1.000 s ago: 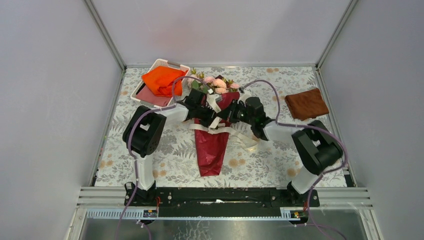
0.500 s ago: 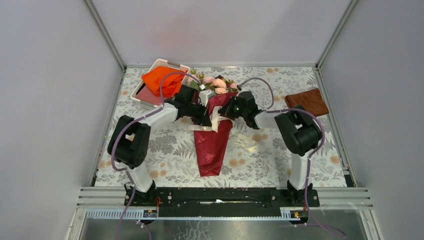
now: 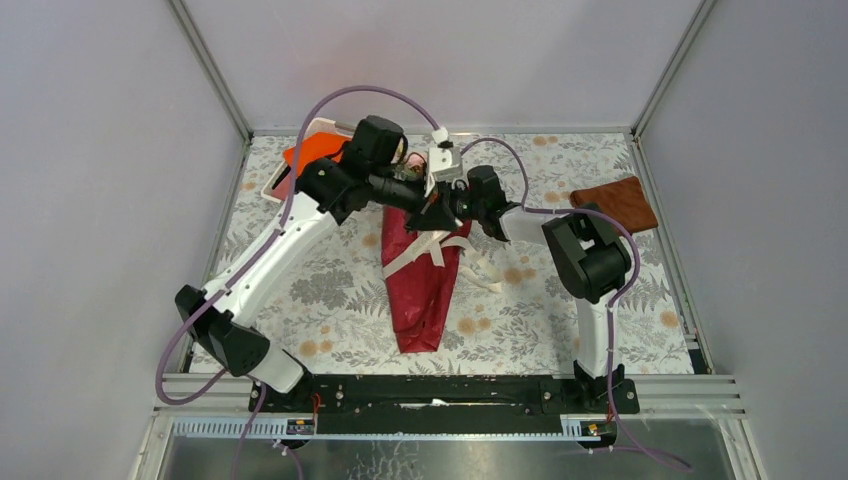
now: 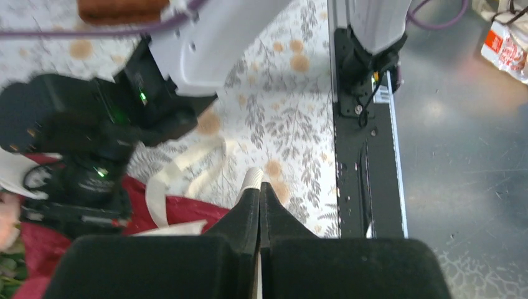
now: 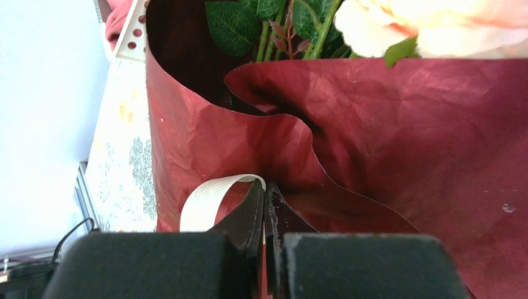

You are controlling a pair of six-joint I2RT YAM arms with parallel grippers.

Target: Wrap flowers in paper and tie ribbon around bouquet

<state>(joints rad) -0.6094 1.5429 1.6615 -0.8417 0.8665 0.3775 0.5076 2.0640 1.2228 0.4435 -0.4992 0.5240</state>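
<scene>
Ribbon (image 5: 202, 202) against dark red paper (image 5: 405, 124)

Soft, even white light fills the overhead view. Shadows around the paper (image 3: 425, 290) are faint, and a pink tint glows on the back wall (image 3: 440, 60) beyond it. In the right wrist view the flowers (image 5: 429, 25) above the paper wash out to near white — overexposed. In the left wrist view the floor (image 4: 461, 124) right of the paper carries dull glare.

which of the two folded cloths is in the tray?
The orange cloth, in the white tray at far left. The brown cloth lies straight on the table, far right.
</scene>
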